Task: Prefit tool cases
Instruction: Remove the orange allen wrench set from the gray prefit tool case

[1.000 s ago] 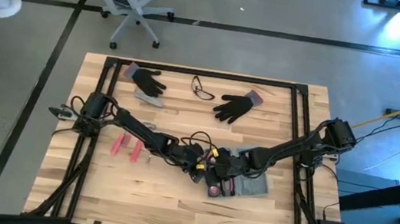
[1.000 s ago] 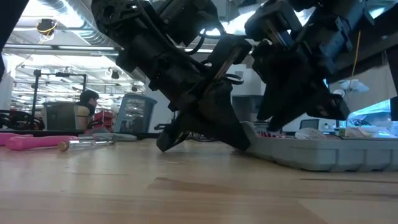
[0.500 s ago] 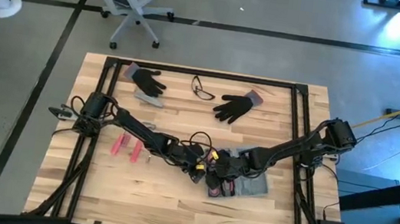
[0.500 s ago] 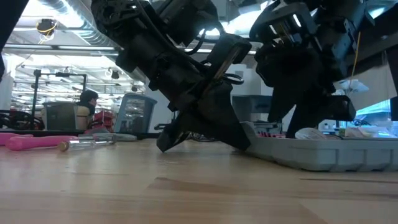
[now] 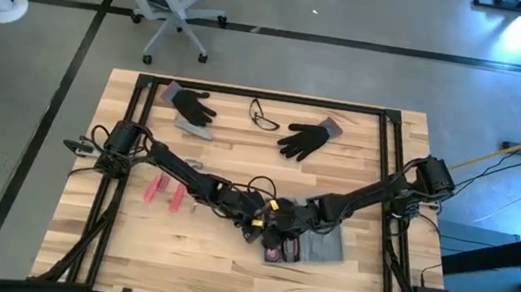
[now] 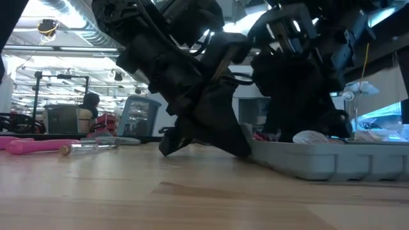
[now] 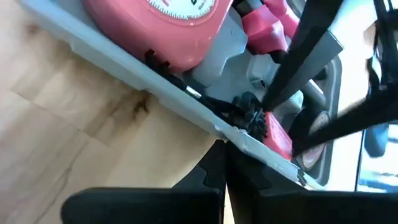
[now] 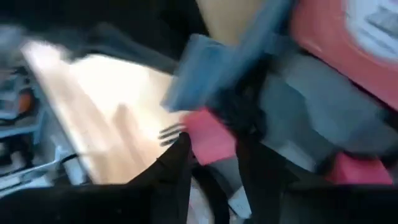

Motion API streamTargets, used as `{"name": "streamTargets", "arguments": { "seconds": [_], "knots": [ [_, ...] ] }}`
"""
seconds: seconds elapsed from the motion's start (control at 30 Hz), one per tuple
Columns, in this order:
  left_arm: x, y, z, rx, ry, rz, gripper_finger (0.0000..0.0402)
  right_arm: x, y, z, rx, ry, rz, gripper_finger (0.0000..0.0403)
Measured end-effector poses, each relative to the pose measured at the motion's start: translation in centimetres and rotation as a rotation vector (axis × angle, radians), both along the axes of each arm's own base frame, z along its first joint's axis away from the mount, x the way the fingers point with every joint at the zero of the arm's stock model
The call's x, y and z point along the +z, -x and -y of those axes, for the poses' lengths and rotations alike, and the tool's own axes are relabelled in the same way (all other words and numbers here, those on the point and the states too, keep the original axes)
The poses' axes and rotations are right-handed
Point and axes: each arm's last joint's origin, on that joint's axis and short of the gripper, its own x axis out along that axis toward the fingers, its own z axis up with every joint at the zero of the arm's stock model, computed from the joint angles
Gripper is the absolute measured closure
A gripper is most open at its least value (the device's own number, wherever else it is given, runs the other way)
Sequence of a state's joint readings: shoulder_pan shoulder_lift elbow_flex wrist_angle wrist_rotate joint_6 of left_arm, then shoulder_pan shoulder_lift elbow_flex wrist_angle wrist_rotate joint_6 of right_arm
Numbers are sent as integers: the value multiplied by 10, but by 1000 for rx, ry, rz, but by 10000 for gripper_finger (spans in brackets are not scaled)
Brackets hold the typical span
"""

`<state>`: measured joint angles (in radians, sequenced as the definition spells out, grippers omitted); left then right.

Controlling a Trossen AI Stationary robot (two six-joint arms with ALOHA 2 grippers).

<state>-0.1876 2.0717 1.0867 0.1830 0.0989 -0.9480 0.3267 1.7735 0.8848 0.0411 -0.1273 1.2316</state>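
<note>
While the left arm is reaching in from the worktop's left edge, its left pincer is pressing down with its fingers clenched together, tips resting against the near rim of the tool case; the left wrist view is showing the two dark fingers meeting just under that grey rim, with a round red tool and a red handle sitting in the moulded slots beyond. Left of the pincer, loose red-handled tools are lying on the wood, apart from the case. At the far edge a black glove, a pair of glasses and a second black glove are lying in a row. Right of centre, the case is lying open and flat on the worktop, and the right pincer is hanging over its left part, fingers parted around a small red piece; whether it is gripping it I cannot tell.
</note>
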Motion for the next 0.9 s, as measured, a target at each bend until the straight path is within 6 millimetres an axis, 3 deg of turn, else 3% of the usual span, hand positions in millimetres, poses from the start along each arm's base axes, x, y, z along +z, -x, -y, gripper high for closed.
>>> {"name": "streamTargets", "arguments": {
  "seconds": [0.3, 0.43, 0.63, 0.77, 0.9],
  "knots": [
    [13, 4, -16, -75, -101, -4, 401, 23, -14, -6, 69, -61, 263, 285],
    [13, 5, -17, -162, -65, -19, 401, 24, -11, -6, 105, -49, 239, 285],
    [13, 13, 11, -208, -142, -33, 401, 16, 0, -10, 136, 11, 120, 285],
    [13, 19, 37, -127, -250, -13, 401, 10, 6, -8, 161, 96, 59, 285],
    [5, 19, 52, -29, -243, 17, 401, 4, 13, -5, 216, 172, -8, 285]
  ]
}}
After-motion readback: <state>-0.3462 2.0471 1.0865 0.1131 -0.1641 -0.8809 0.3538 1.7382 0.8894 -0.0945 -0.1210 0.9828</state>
